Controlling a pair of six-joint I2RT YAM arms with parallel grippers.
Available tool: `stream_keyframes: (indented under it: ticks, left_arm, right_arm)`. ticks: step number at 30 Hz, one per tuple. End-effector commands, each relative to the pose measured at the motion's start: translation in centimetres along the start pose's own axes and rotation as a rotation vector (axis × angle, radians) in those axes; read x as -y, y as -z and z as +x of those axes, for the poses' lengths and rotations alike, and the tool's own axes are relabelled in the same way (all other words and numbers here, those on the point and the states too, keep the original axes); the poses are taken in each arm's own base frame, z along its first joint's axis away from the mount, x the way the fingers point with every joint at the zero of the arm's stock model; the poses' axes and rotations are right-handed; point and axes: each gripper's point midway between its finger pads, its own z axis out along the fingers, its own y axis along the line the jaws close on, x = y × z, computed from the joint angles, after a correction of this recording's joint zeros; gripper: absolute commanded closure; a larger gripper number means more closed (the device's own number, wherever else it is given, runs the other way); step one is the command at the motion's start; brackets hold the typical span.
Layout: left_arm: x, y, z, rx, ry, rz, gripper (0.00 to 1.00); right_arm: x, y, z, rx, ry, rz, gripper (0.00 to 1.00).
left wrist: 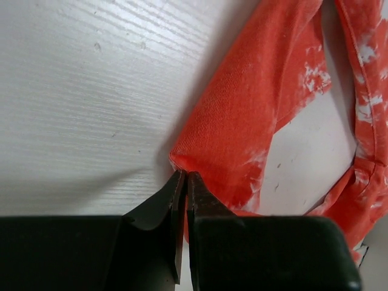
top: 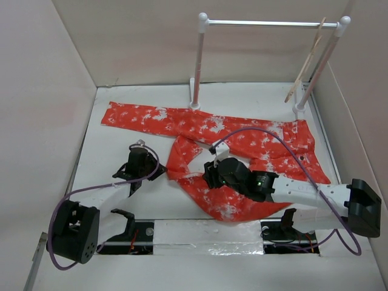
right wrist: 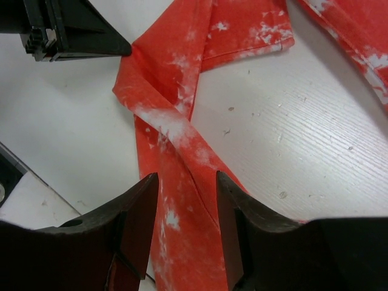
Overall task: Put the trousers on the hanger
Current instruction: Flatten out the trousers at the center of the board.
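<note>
The orange-red trousers [top: 242,136] lie spread across the table, one leg stretched to the far left and the other folded back toward the front. In the left wrist view, my left gripper [left wrist: 185,176] is shut, its tips pinching the edge of the folded leg [left wrist: 242,109]. It sits left of that fold in the top view [top: 161,171]. My right gripper [top: 210,177] hovers over the front leg. Its jaws stand open [right wrist: 187,177] on either side of the cloth [right wrist: 182,121]. The pale hanger [top: 306,60] hangs on the rail at the far right.
A white rack [top: 198,60] with a metal rail [top: 267,24] stands at the back. Pale walls close in the table on the left, back and right. Purple cables [top: 285,142] loop over the cloth and by the left base [top: 76,230].
</note>
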Motion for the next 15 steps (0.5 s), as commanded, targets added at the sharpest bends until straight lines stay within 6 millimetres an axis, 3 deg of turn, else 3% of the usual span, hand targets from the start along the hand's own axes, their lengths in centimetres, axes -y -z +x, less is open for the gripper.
stream_keyframes:
  ticks: [1,2,3,4,5,7,8,9,11,12,15]
  left_arm:
    - [4.6,1.7,-4.6,0.141,-0.045,0.094,1.0]
    - [4.4,2.4,-5.2,0.167,-0.049,0.069,1.0]
    - [5.6,3.5,-6.5,0.21,-0.056,0.086,1.0]
    - [6.8,5.5,-7.7,0.27,-0.074,0.12,1.0]
    - [6.3,6.5,-8.2,0.298,-0.075,0.078,1.0]
    - [8.3,10.2,-10.6,0.404,-0.086,0.12,1.0]
    - [7.4,11.1,-10.8,0.421,-0.101,0.067,1.0]
    - [8.6,13.0,-11.9,0.463,-0.111,0.085,1.0]
    - [8.6,15.0,-12.8,0.501,-0.144,0.052,1.0]
    - [10.0,16.7,-13.7,0.528,-0.155,0.079,1.0]
    - [11.6,16.9,-14.2,0.483,-0.192,0.075,1.0]
  right_arm:
    - [0.4,1.2,-2.5,0.098,-0.048,0.027,0.52]
    - [0.8,1.5,-2.7,0.109,-0.052,0.04,0.53]
    - [1.0,2.2,-3.2,0.128,-0.061,0.04,0.53]
    - [1.6,2.4,-3.3,0.134,-0.068,0.057,0.53]
    - [2.4,2.6,-3.7,0.144,-0.078,0.077,0.53]
    - [3.0,3.2,-4.1,0.158,-0.093,0.085,0.53]
    - [3.2,3.2,-4.0,0.154,-0.095,0.08,0.53]
    - [3.4,3.3,-4.1,0.159,-0.097,0.077,0.53]
    - [3.4,3.3,-4.2,0.159,-0.091,0.065,0.52]
    - [3.2,3.2,-4.4,0.166,-0.09,0.057,0.52]
    - [3.5,2.5,-4.2,0.146,-0.088,0.076,0.52]
